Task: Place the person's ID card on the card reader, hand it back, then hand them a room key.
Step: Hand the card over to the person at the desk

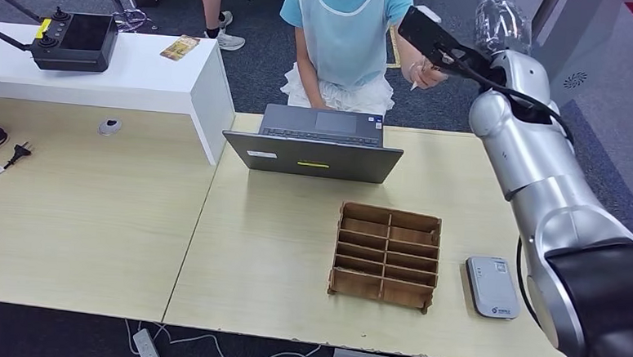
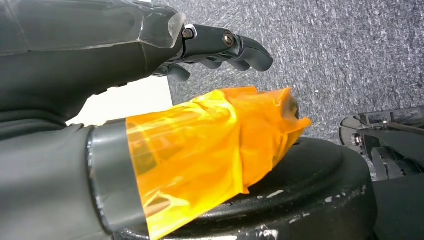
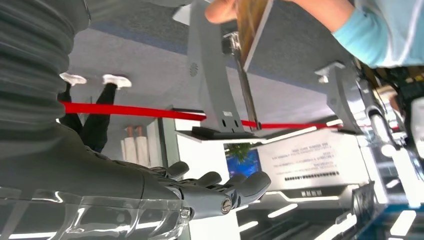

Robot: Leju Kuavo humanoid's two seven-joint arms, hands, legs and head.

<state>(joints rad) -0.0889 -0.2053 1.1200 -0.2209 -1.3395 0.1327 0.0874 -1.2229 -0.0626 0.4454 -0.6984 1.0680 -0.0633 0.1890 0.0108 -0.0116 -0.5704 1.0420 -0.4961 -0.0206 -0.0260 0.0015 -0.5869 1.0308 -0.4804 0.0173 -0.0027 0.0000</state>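
Pale wooden desk carries a bare white-grey card reader; right hand reaches out empty, fingers spread, toward the person (ID card seemingly not yet taken, every step left), left hand hanging empty

Open grey laptop behind a wooden divided tray, black controller on the white counter

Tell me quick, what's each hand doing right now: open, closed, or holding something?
Left hand: open, holding nothing.
Right hand: open, holding nothing.
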